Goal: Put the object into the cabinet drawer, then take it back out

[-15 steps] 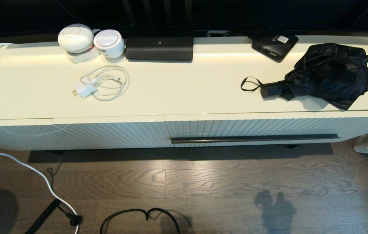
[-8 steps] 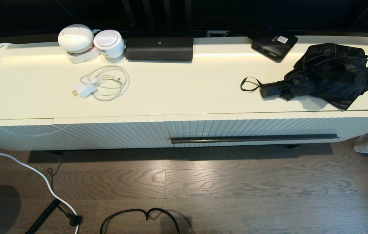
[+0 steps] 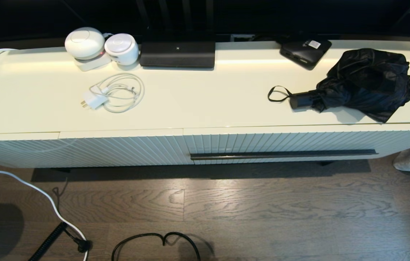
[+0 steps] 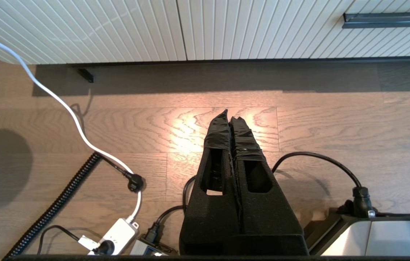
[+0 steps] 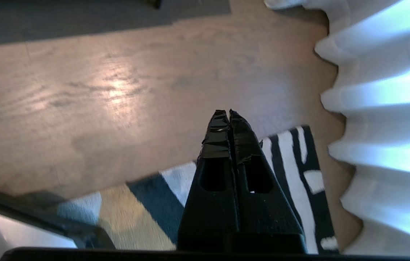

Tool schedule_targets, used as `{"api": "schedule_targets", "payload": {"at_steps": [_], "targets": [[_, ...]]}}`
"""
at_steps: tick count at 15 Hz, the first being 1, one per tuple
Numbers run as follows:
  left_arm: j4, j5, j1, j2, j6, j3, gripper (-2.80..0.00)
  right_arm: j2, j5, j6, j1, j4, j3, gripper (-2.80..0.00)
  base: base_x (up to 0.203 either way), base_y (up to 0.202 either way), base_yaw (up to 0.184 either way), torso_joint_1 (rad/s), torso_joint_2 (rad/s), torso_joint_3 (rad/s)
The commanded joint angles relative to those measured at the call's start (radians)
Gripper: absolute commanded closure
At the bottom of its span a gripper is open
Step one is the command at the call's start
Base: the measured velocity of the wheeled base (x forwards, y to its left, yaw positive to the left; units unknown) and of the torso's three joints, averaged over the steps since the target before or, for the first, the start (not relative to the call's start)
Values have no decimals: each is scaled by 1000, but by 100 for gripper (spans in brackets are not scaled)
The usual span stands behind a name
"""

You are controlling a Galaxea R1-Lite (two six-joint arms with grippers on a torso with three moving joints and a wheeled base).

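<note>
The black folding umbrella [image 3: 366, 81] lies on the right of the cream cabinet top [image 3: 197, 101], its short handle [image 3: 301, 100] and wrist loop [image 3: 277, 94] pointing left. Below it the ribbed drawer front [image 3: 299, 143] with its long dark bar handle [image 3: 282, 154] stands closed; one end of the bar handle [image 4: 389, 20] shows in the left wrist view. Neither arm shows in the head view. My left gripper [image 4: 229, 115] hangs shut and empty low over the wood floor before the cabinet. My right gripper [image 5: 225, 113] is shut and empty over floor and a patterned rug.
On the cabinet top sit a flat black box with a white sticker [image 3: 306, 50], a black speaker bar [image 3: 177, 53], two white round devices [image 3: 99, 45] and a coiled white charger [image 3: 114, 95]. Cables [image 4: 81, 130] and a power strip [image 4: 117, 235] lie on the floor; a white curtain [image 5: 382, 108] hangs at right.
The gripper-shaped shadow on the floor at lower right of the head view has gone. The umbrella and the drawer have not moved.
</note>
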Motion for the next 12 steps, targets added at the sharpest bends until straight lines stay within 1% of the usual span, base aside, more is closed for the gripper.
{"api": "schedule_targets", "payload": {"at_steps": [1,2,4,6,8,10,11,12], "targets": [[0,0,0,-2,0,0,0,-15,31,-22,1,-109,67,0,0,0,0,0,0,0],[0,0,0,-3,-1,1,0,-15,42,-29,0,-124,74,0,0,0,0,0,0,0],[0,0,0,-3,-1,1,0,-15,36,-25,0,-182,90,0,0,0,0,0,0,0],[0,0,0,-3,0,0,0,-11,43,-35,1,-166,38,0,0,0,0,0,0,0],[0,0,0,-3,0,0,0,-12,40,-44,1,-194,79,0,0,0,0,0,0,0],[0,0,0,-3,-1,-1,0,-14,39,-63,1,-309,151,0,0,0,0,0,0,0],[0,0,0,-3,-1,-1,0,-15,42,-91,0,-329,161,0,0,0,0,0,0,0],[0,0,0,-3,-1,0,0,-15,41,-99,0,-329,161,0,0,0,0,0,0,0]]}}
